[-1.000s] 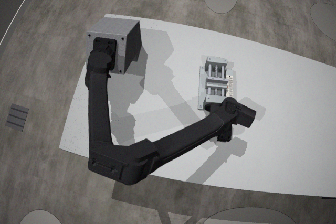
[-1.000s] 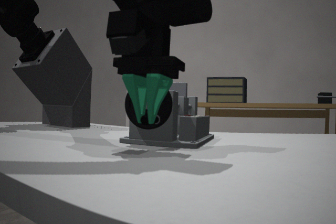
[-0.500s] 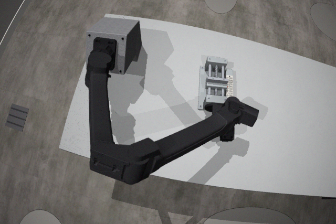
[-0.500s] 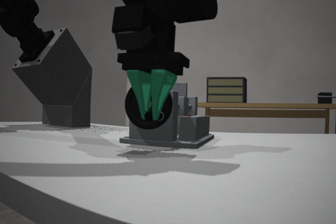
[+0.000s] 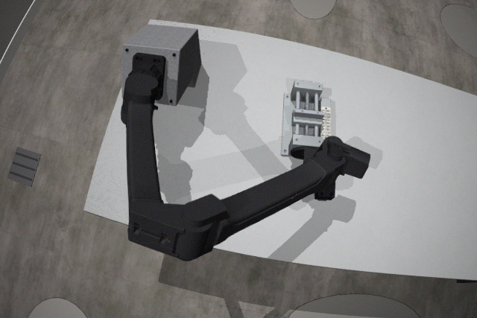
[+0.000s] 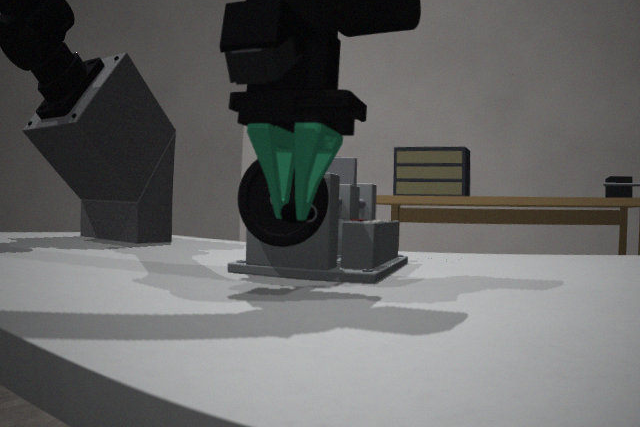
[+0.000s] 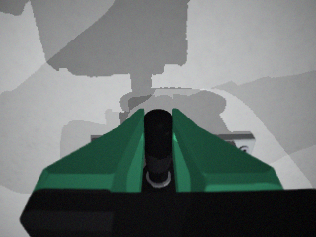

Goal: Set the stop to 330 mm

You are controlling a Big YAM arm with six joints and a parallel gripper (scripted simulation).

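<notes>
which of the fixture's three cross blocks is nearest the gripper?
The end block beside the black handwheel; the fingers are shut on the wheel's crank handle. The middle block and far block lie beyond.

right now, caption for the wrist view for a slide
Green gripper shut on the handwheel's black crank handle.

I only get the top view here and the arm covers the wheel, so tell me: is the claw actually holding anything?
Observer: Yes. In the wrist view the claw is shut on the wheel's black crank knob.
Operator: Where on the wheel is that knob?
Observer: In the exterior view, low on the black handwheel, just below its middle.
Operator: How does the claw come at it?
Observer: From above, green fingers pointing down across the wheel's face.
</notes>
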